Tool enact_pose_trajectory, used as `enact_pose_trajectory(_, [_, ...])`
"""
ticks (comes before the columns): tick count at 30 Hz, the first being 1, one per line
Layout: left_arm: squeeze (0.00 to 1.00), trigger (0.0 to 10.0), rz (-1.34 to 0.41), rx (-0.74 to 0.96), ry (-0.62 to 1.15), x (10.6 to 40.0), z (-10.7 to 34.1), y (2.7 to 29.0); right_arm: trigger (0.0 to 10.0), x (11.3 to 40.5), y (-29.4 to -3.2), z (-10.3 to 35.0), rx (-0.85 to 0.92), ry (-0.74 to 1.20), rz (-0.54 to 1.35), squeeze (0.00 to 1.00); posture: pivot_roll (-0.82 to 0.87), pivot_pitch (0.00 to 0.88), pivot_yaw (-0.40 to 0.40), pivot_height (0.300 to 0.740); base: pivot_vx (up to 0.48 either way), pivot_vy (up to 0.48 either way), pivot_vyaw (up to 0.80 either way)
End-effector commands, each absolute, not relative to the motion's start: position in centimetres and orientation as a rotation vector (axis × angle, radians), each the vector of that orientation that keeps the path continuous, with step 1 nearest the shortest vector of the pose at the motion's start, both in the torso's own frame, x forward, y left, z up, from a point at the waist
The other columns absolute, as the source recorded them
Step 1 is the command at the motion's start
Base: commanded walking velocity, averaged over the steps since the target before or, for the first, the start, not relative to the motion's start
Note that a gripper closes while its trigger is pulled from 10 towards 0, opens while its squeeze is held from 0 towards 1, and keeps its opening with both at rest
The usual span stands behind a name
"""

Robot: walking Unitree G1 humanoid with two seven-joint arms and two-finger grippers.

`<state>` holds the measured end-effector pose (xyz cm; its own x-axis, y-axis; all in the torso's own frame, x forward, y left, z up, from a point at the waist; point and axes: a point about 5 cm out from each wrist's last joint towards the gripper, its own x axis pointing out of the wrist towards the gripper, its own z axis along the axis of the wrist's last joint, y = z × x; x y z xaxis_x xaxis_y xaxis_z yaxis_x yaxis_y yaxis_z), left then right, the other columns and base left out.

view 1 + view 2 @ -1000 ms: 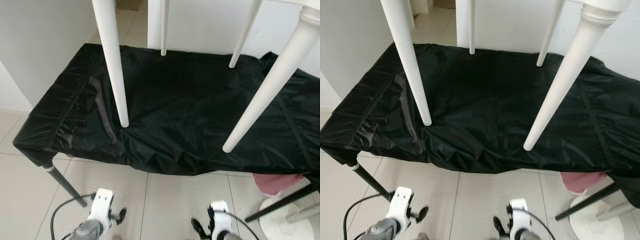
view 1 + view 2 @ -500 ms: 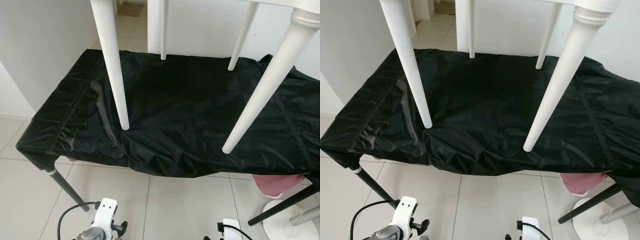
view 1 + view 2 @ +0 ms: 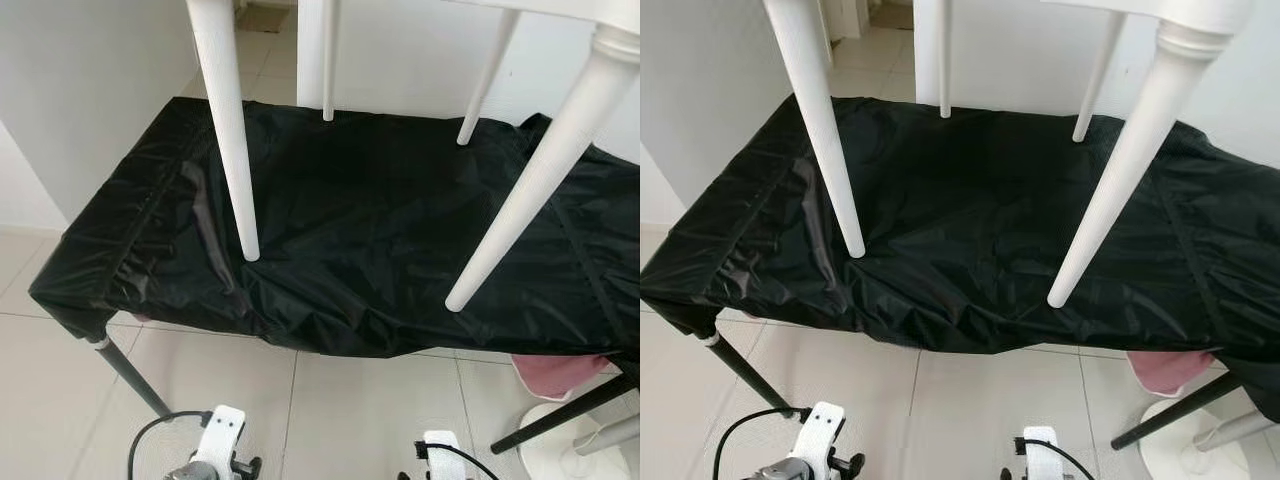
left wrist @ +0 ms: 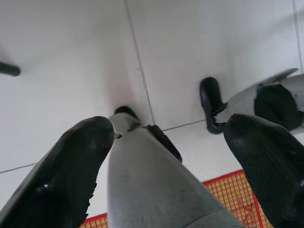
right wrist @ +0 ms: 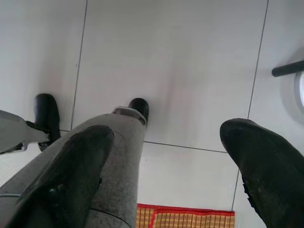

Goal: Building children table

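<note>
A white children's table [image 3: 560, 190] stands on a surface [image 3: 380, 230] draped in a shiny black cover. Four tapered white legs reach down to the cover: a near-left leg [image 3: 228, 130], a near-right leg [image 3: 545, 180], a far-left leg [image 3: 328, 60] and a far-right leg [image 3: 488, 75]. The tips of the two near legs touch the wrinkled black cloth near its front edge, while the two far legs meet it near the back edge by the white wall [image 3: 400, 50]. The tabletop itself is cut off by the upper edge of the head views.

The covered surface rests on thin black legs, one visible at its front-left corner [image 3: 125, 370] and another slanting at the right [image 3: 560, 415]. A pink item [image 3: 555, 370] peeks out from under the cover's front-right edge, beside a round white base [image 3: 575, 450] on the pale tiled floor [image 3: 360, 410].

Both arms hang low in front of the surface, well apart from the children's table. The left end effector [image 4: 166, 156] points down at the floor with its two black fingers [image 4: 71, 175] spread wide and nothing between them; the robot's grey leg and black foot lie beyond it. The right end effector [image 5: 171, 166] hangs likewise released, fingers [image 5: 266, 166] wide apart and empty, over the tiles. A red-edged woven mat [image 5: 185, 216] lies on the floor below both.
</note>
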<state>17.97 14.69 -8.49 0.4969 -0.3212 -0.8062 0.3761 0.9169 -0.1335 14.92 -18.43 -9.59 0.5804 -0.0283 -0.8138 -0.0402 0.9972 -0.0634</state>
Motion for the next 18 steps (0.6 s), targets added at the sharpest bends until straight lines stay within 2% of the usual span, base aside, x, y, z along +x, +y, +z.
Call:
enact_pose_trajectory(1, [0.00,10.0,-0.333,0.119,0.975,17.96,-8.68,15.06,10.0,14.21,-18.64,-9.91,-0.093,0.991,0.003,0.00,0.01,0.000,-0.051,0.740,0.000,0.000,0.00])
enact_pose_trajectory(18, [0.00,10.0,-0.333,0.135,0.989,17.86,-8.76,15.12,10.0,14.21,-18.42,-9.98,-0.135,1.004,0.010,0.00,-0.01,0.000,-0.031,0.740,0.000,0.000,0.00])
